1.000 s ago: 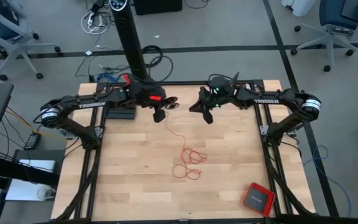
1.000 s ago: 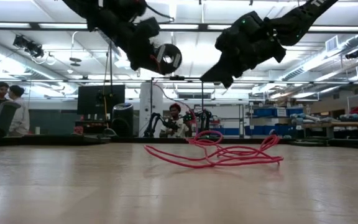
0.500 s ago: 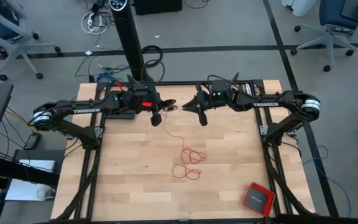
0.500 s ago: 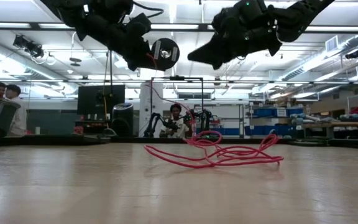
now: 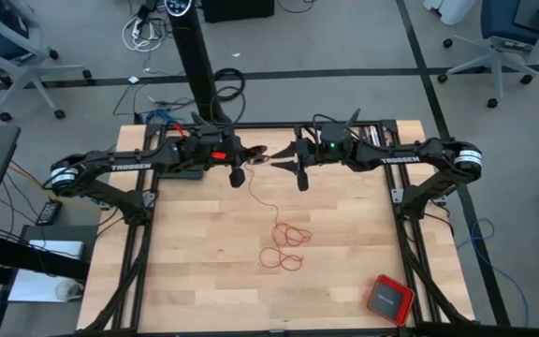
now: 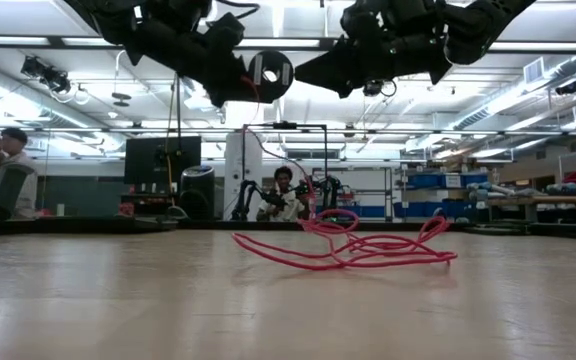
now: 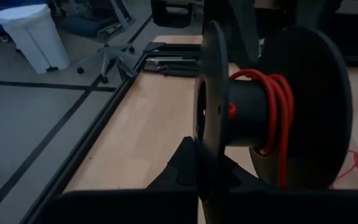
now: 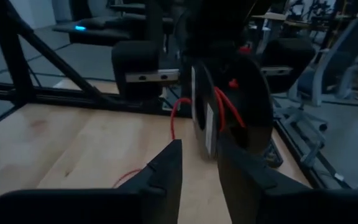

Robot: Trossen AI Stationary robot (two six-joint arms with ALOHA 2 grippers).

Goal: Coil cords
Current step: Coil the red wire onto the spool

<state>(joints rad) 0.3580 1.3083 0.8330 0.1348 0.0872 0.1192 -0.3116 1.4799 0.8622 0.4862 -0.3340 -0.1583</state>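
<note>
Since 1 second ago, right gripper (image 5: 284, 167) has swung inward to face the black spool (image 5: 255, 157), jaws parted, gripping nothing. Left gripper (image 5: 241, 168) is clamped on that spool. Red cord (image 5: 286, 241) trails from it into loose loops mid-table.

Thin red cord (image 5: 285, 241) lies in loose loops mid-table (apparently partly spooled).

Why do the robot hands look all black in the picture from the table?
Low view: bright ceiling lights sit behind the left gripper and right gripper, turning them into silhouettes. Left wrist view: the spool is near and soft-edged.
</note>
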